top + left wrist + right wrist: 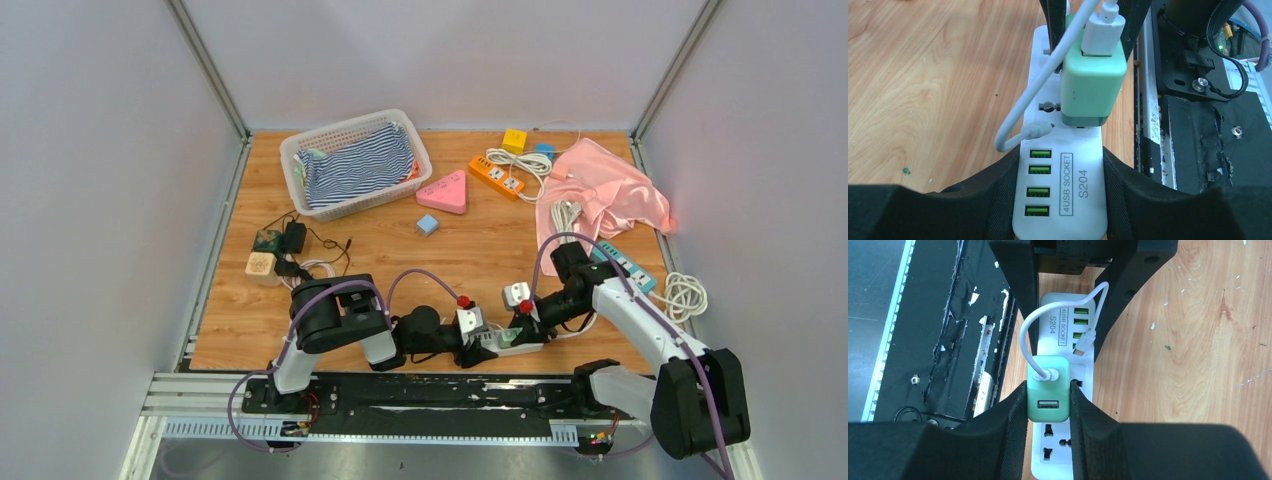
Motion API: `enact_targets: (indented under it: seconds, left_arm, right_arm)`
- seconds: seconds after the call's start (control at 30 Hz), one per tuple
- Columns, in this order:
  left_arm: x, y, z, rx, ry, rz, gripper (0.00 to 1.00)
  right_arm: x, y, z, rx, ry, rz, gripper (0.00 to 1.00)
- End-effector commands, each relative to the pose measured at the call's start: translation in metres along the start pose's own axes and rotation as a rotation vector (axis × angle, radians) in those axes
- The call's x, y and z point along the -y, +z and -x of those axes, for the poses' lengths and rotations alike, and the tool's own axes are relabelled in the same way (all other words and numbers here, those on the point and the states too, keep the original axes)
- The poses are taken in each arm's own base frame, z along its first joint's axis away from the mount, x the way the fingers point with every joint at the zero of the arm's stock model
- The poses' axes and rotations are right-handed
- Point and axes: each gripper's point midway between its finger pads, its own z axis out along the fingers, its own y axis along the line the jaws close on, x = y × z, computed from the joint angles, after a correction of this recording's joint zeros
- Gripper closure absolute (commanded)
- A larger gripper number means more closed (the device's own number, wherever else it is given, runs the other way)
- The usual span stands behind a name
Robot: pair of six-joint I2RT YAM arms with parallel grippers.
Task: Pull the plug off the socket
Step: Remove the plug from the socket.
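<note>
**Two-arm set-up for unplugging: strip braced, adapter gripped**

The white plastic power strip with four green USB ports (1080, 200) lies at the 6 o'clock edge of the wooden table (400, 270), between the two arm bases. The left gripper (1060, 172) stands about half open, its black padded fingers (998, 195) pressed against both long sides of the strip's USB end. Toward 12 o'clock in the left wrist view sits the mint-green cube-shaped plug adapter (1093, 85). A thin white USB cable (1020, 107) loops from its top round to the strip at 9 o'clock. The right gripper (1048, 392) is closed narrowly on the adapter, one pad on each opposite side face. The adapter appears lifted out of its socket, just above the strip, though the pin joint is hidden. By judgement the adapter is light, rigid and smooth-skinned; friction at the pins, not weight, resisted the pull. A hold low on the flat sides, clear of the soft cable, with a straight pull away from the strip face, should limit slipping or tilting.
</note>
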Motion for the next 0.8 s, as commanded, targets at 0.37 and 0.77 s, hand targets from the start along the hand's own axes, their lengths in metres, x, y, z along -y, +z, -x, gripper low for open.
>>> enact_targets:
  seconds: [0.37, 0.77]
  left_arm:
    - [-0.0092, -0.0001, -0.0008, 0.010, 0.002, 0.042, 0.99]
    - [-0.0063, -0.0029, 0.0013, 0.021, 0.020, 0.048, 0.54]
  right_arm:
    - [-0.0075, -0.0076, 0.0241, 0.091, 0.099, -0.001, 1.00]
    - [-0.0056, -0.0094, 0.0248, 0.083, 0.117, -0.007, 1.00]
